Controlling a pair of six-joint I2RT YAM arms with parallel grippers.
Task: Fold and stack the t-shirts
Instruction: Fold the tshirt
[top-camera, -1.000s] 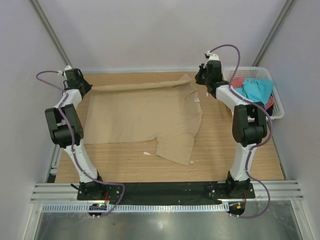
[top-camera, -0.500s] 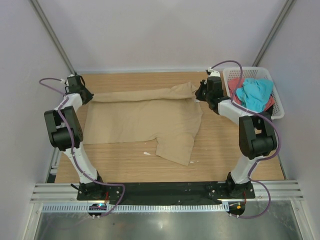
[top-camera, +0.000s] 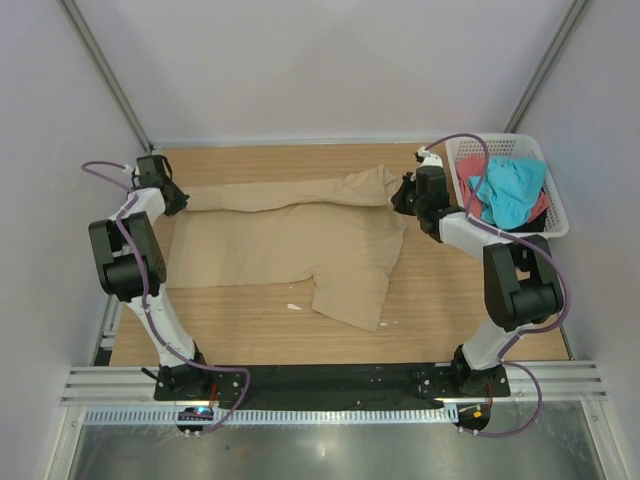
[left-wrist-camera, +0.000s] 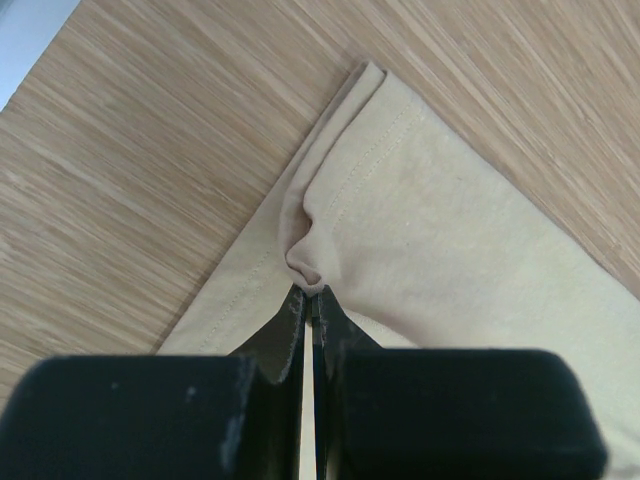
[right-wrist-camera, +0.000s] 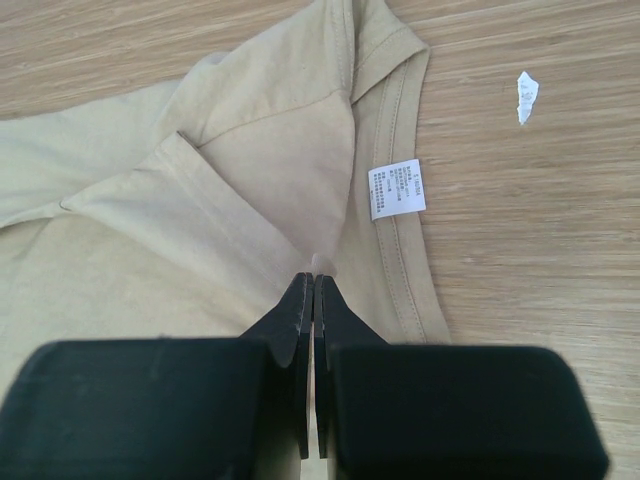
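The surface (top-camera: 250, 325) is pale wood with a fine straight grain. It is closed in by plain light-grey walls (top-camera: 320, 70), with slanted metal struts in the far corners. A tan shirt (top-camera: 290, 240) of soft, matte knit lies spread across its middle, one sleeve reaching toward the near edge. The left gripper (left-wrist-camera: 310, 295) is clenched on a puckered bit of the stitched hem at the shirt's far left corner. The right gripper (right-wrist-camera: 312, 282) is clenched on a fold of cloth by the ribbed collar, just beside the small white label (right-wrist-camera: 397, 187). A torn white scrap (right-wrist-camera: 526, 95) lies on bare wood nearby. At the far right stands a white lattice basket (top-camera: 555, 222) holding a crumpled turquoise shirt (top-camera: 510, 190) over a coral shirt (top-camera: 467, 170).
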